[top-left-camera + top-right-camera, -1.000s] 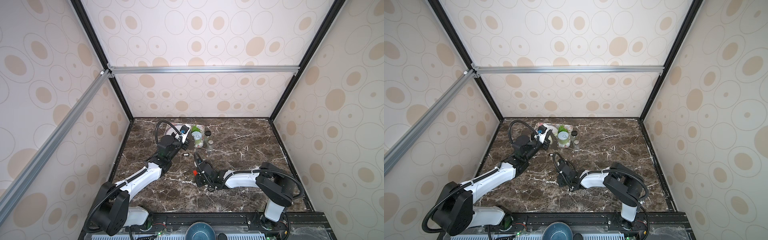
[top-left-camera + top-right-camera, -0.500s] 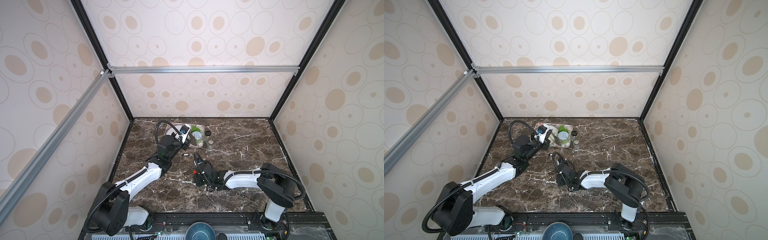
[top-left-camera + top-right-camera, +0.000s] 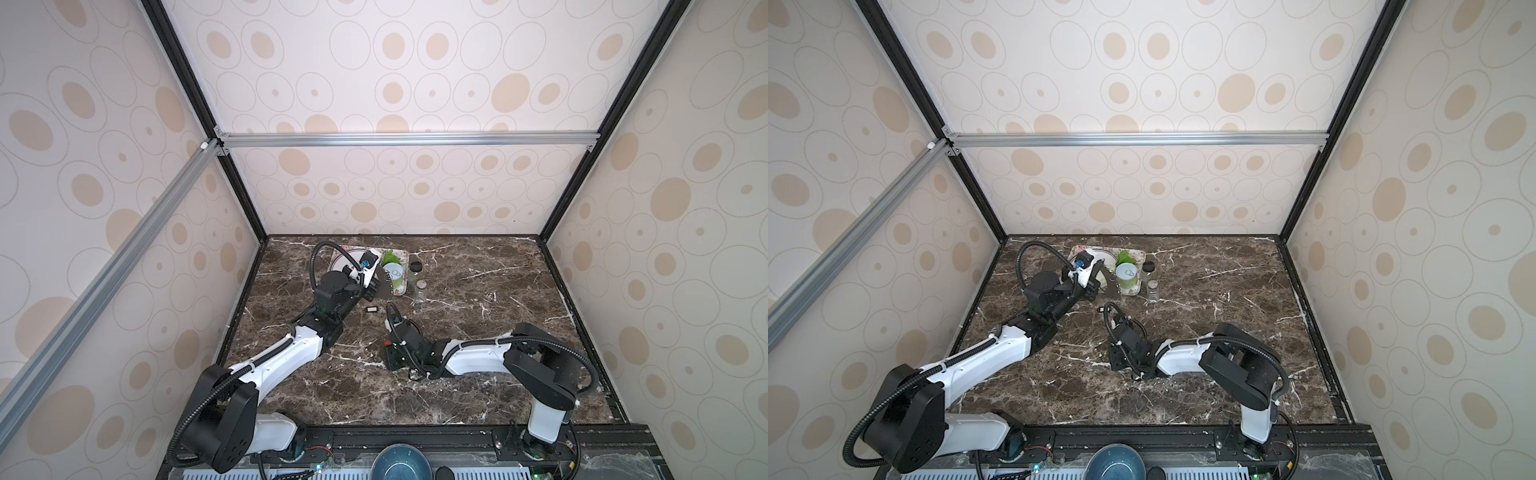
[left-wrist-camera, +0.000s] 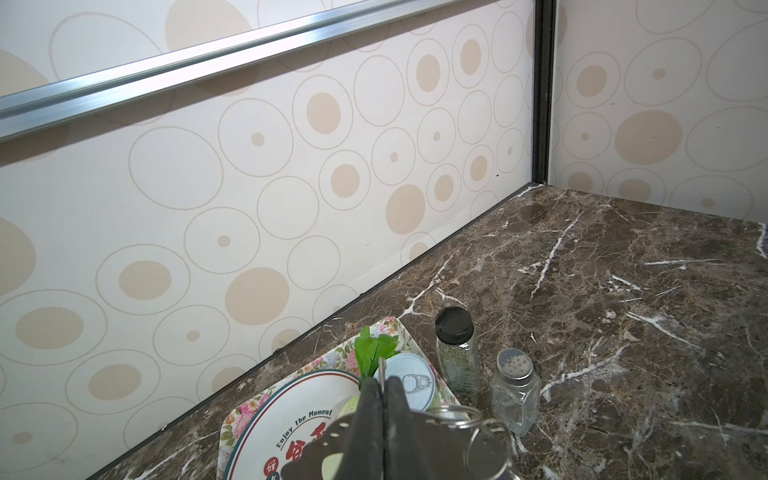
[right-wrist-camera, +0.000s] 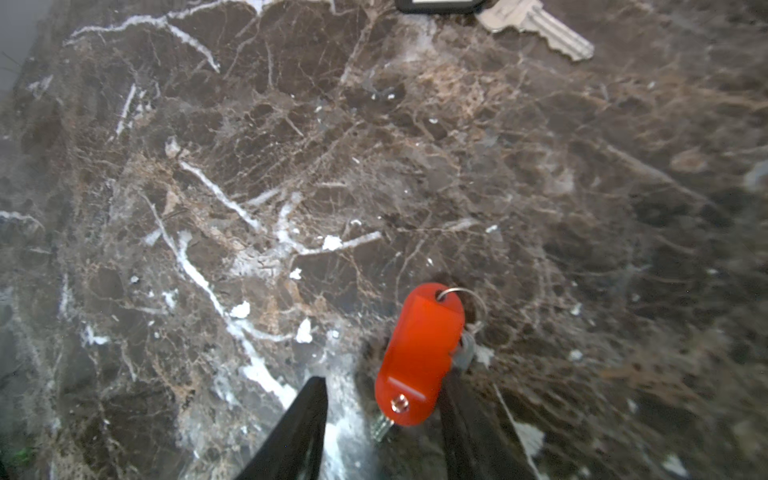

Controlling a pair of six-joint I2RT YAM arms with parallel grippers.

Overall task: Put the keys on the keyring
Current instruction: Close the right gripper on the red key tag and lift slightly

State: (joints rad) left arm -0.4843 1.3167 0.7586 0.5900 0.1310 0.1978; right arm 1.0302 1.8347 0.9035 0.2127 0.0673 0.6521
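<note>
left gripper (image 4: 383,390): fingers pressed together, pinching the keyring (image 4: 318,444) on a thin edge. i have it up over the tray (image 4: 245,409), close to the can (image 4: 409,382). in a top view the keyring (image 3: 385,287) shows as a flat grey piece just beside that gripper, over the tray's near edge. right gripper (image 5: 384,386): low over the table (image 5: 415,166), fingers spread. the red key (image 5: 419,353) lies flat between them, nearer one finger; i cannot tell if it touches. a small wire ring (image 5: 471,297) passes through its far end, and a silver blade (image 5: 382,428) pokes out at the near end. the black key (image 5: 440,5) lies well beyond it, cut off by the frame. in a top view the black key (image 3: 372,309) sits on the table between the two grippers, apart from both.
</note>
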